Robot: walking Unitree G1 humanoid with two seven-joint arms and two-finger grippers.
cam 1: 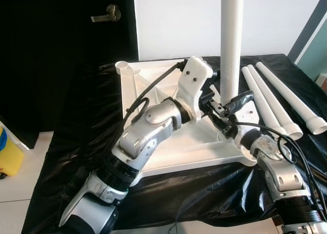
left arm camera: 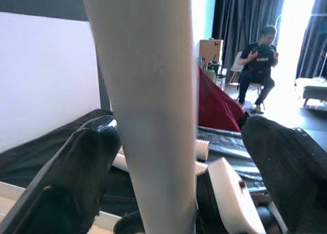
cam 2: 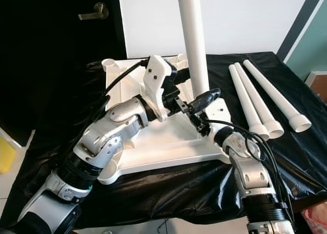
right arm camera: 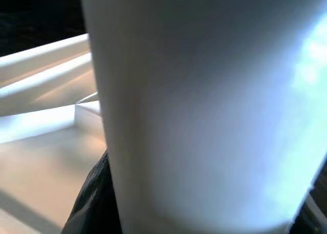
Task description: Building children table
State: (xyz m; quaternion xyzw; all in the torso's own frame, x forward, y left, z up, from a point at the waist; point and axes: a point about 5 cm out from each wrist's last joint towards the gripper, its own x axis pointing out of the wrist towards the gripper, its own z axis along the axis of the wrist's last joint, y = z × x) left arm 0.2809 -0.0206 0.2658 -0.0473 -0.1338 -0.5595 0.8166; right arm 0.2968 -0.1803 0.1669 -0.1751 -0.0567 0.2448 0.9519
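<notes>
smooth round white leg (cam 1: 231,45) (upright), ribbed tabletop (cam 1: 168,152)

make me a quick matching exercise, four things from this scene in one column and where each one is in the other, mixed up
Things:
1. upright leg
2. spare legs
3. door handle
4. table top

Places:
A. lying side by side on the black sheet, to the robot's right
B. on the dark door at the back left
C. standing between the left gripper and right gripper
D. upside down on the black sheet

Pairs: 1-C, 2-A, 3-B, 4-D
</notes>
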